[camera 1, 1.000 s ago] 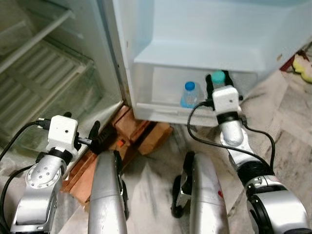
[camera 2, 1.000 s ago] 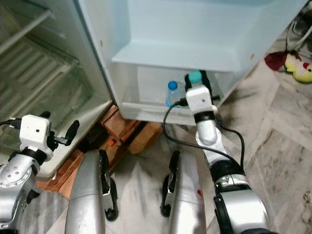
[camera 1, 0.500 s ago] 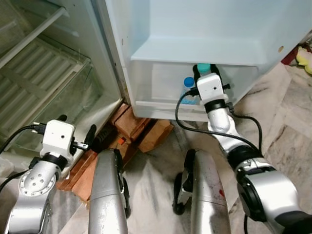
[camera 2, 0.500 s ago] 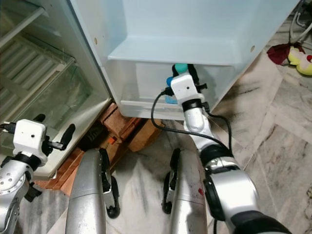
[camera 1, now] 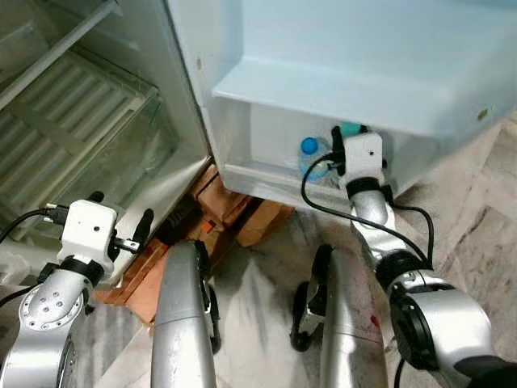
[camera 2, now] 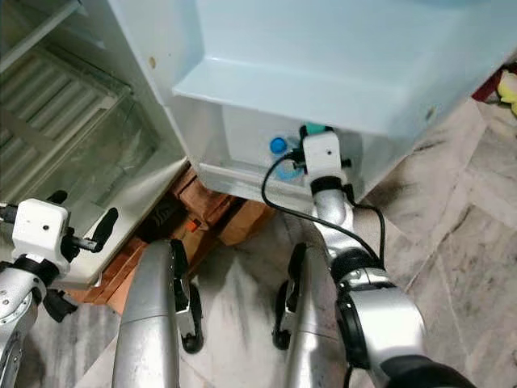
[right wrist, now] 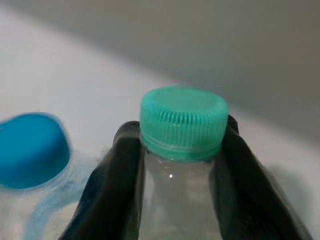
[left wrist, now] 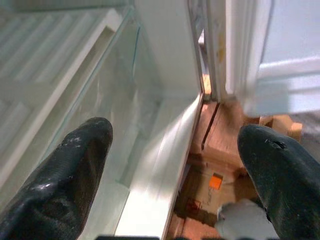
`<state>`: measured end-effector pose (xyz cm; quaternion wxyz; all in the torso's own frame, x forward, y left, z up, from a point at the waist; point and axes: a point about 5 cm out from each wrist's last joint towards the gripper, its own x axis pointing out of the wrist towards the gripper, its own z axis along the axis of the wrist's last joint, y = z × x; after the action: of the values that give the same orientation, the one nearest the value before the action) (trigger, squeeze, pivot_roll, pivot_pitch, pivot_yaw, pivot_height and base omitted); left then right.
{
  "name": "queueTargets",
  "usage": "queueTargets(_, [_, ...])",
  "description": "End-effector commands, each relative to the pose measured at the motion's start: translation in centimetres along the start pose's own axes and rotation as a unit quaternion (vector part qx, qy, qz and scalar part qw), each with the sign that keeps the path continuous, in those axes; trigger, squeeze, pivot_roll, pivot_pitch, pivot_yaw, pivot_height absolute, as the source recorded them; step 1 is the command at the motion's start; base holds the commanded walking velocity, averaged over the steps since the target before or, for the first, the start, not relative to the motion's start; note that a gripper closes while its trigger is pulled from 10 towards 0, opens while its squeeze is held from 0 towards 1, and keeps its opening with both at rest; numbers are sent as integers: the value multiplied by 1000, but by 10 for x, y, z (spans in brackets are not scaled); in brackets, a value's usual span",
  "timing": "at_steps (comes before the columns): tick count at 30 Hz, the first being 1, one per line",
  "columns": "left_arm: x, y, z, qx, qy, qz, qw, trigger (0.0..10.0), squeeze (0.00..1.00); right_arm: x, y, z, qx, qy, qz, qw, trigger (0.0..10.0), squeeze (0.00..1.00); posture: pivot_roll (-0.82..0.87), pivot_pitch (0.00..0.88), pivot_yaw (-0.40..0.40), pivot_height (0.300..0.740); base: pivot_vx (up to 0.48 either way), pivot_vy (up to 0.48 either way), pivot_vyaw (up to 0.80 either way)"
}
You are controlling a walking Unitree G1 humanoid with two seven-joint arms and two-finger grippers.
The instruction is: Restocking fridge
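Note:
My right gripper (camera 1: 349, 139) reaches into the bottom bin of the open fridge door (camera 1: 266, 174) and is shut on a clear bottle with a green cap (right wrist: 183, 118), its fingers (right wrist: 112, 175) clamped on the neck just under the cap. A blue-capped bottle (camera 1: 309, 147) stands in the same bin, right beside it, with its blue cap (right wrist: 31, 149) close to the held bottle. My left gripper (left wrist: 175, 165) hangs open and empty low on my left, in front of the fridge's glass crisper shelf (left wrist: 125, 100).
The fridge stands on wooden blocks (camera 1: 230, 214) over a marble floor (camera 1: 468, 234). The fridge's open main compartment with ribbed shelves (camera 1: 73, 105) is to my left. My two silver legs (camera 1: 182, 323) are below. A yellow toy (camera 2: 509, 85) lies at the far right.
My right gripper has carried the green-capped bottle deeper under the door shelf, beside the blue-capped one. The camera has shifted slightly; the left arm stays low.

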<state>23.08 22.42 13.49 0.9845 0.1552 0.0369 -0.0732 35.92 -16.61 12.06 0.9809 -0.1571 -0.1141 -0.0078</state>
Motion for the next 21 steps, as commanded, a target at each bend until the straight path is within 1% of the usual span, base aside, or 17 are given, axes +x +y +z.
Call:
queueTargets(1, [-2, -2, -7, -1, 17, -4, 1000, 10000, 0, -4, -24, -10, -11, 26, -55, 998, 10000, 0, 279, 340, 35, 543, 0, 0, 0])
queueTargets(3, [0, -3, -7, -3, 14, -3, 1000, 10000, 0, -5, -31, -13, -21, 33, -73, 997, 10000, 0, 272, 331, 32, 543, 0, 0, 0])
queueTargets(4, [0, -3, -7, -3, 14, -3, 1000, 10000, 0, -5, -31, -13, -21, 33, -73, 997, 10000, 0, 272, 331, 32, 543, 0, 0, 0])
queueTargets(5, [1, -3, -6, -4, 13, -3, 1000, 10000, 0, -7, -37, -15, -21, 40, -91, 995, 10000, 0, 269, 328, 30, 543, 0, 0, 0])
queueTargets(6, [2, -4, -6, -4, 12, -3, 1000, 10000, 0, -8, -39, -17, -18, 43, -100, 994, 10000, 0, 268, 328, 29, 543, 0, 0, 0])
queueTargets(9, [3, -5, -6, -6, 11, -4, 1000, 10000, 0, -12, -43, -21, -12, 51, -110, 993, 10000, 0, 264, 325, 29, 543, 0, 0, 0])
queueTargets(12, [6, -5, -6, -7, 10, -5, 1000, 10000, 0, -19, -48, -29, -19, 68, -129, 989, 10000, 0, 254, 316, 29, 543, 0, 0, 0])
queueTargets(13, [7, -6, -6, -7, 10, -5, 1000, 10000, 0, -20, -50, -30, -17, 73, -137, 988, 10000, 71, 254, 315, 29, 543, 0, 0, 0])
queueTargets(14, [7, -6, -6, -8, 9, -6, 1000, 10000, 0, -22, -52, -32, -16, 76, -145, 986, 10000, 306, 252, 314, 30, 543, 0, 0, 0])
queueTargets(15, [8, -6, -6, -8, 9, -6, 1000, 10000, 0, -23, -53, -33, -15, 79, -150, 985, 10000, 306, 250, 312, 30, 543, 0, 0, 0])
queueTargets(16, [9, -6, -6, -9, 8, -7, 1000, 10000, 0, -23, -55, -33, -12, 81, -158, 984, 10000, 1000, 247, 310, 31, 543, 0, 0, 0])
queueTargets(21, [13, -8, -6, -10, 5, -10, 1000, 10000, 0, -23, -57, -31, -6, 76, -167, 983, 10000, 1000, 238, 299, 30, 543, 0, 0, 0])
